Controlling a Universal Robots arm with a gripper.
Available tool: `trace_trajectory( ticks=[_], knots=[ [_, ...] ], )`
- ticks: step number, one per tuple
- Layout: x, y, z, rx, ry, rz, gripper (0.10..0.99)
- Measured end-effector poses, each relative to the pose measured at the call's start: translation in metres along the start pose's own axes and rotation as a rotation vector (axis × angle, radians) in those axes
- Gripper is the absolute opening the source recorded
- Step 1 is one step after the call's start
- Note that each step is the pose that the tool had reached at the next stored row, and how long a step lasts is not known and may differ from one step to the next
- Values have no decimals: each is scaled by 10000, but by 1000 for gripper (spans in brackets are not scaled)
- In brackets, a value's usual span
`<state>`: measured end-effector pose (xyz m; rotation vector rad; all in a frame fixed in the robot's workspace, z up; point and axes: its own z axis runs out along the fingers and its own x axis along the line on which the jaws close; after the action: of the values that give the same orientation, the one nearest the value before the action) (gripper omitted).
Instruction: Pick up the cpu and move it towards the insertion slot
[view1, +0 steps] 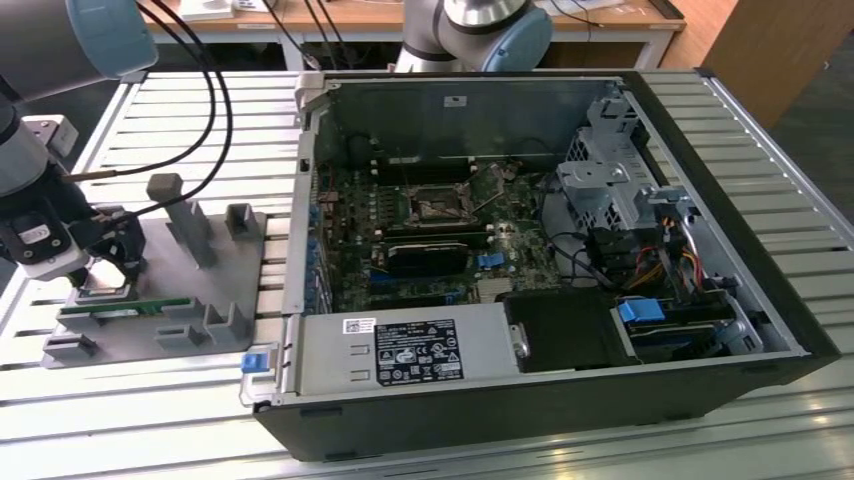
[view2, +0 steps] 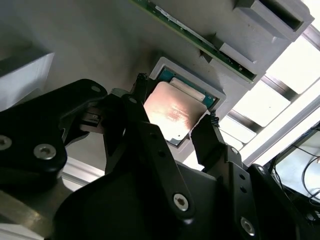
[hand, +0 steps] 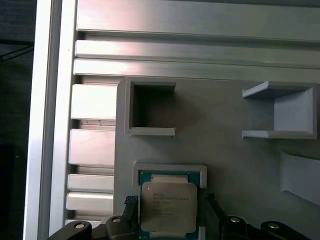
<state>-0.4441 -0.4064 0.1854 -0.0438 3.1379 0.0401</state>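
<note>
Grasp step in hand. Black two-finger gripper (view1: 110, 277) sits low over the grey plastic fixture tray (hand: 230, 160), jaws parted, one finger on each side of the flat square silver-topped, green-rimmed cpu (hand: 168, 209). The cpu lies in its nest, apparently unlifted. Silver-framed insertion slot (view1: 437, 203) is well apart, inside the open black computer case (view1: 534, 400). The grasp calls for an even, level squeeze on opposite edges.

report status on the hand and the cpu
Hand open, astride the cpu. Cpu seated in its pocket on the grey fixture, not lifted. Insertion slot apart, inside the open computer case. Its wall stands between fixture and slot.
</note>
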Motion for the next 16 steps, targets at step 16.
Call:
trace_trajectory(
  ticks=[16],
  knots=[
    [11,7,11,-59,0,-77,553]
  ],
)
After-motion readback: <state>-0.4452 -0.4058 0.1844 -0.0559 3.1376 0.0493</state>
